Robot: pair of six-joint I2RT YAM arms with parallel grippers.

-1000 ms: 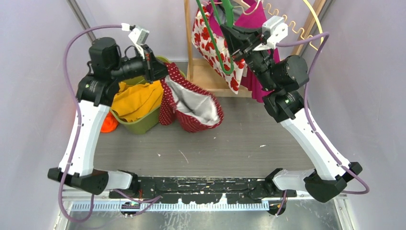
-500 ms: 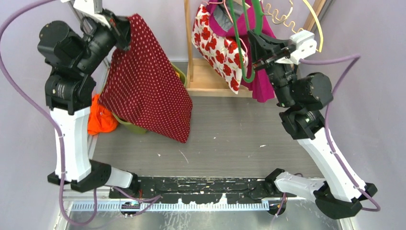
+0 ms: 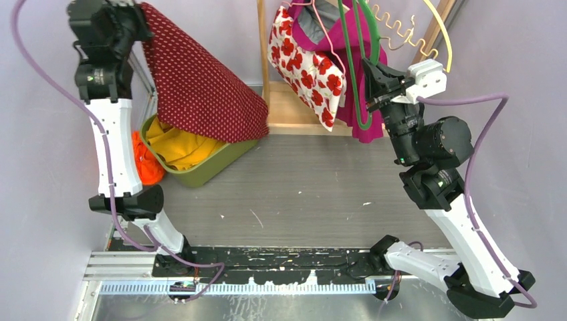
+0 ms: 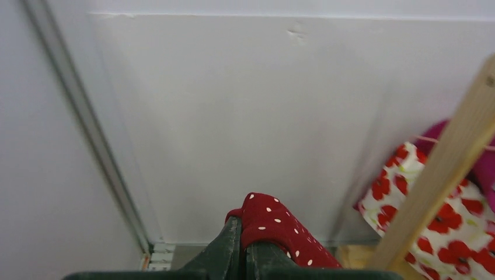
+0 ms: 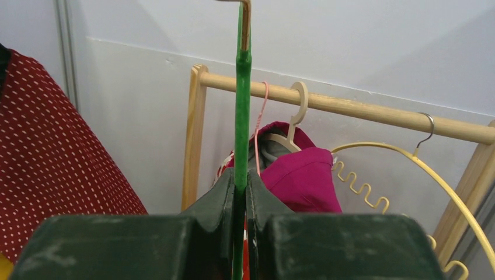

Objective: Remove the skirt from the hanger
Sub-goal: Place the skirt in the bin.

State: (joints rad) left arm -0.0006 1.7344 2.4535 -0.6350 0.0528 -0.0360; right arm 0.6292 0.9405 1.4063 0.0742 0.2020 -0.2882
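Jaws of the left gripper [image 4: 242, 226], upper left of the top view, are clenched on the red dotted skirt's [image 3: 200, 87] top edge; those of the right gripper [image 5: 240, 179], upper right, pinch the green hanger [image 5: 241, 87]. The skirt slants from the left jaws down and rightward over the green basket [image 3: 222, 156], well apart from the hanger and apparently free of it.

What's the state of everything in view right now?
left gripper, shut on the skirt
right gripper, shut on the green hanger
skirt, off the green hanger, held up, hem over the bin
green hanger, bare
bin, open, yellow cloth inside
floral garment, hung on the rack
magenta garment, hung on the rack
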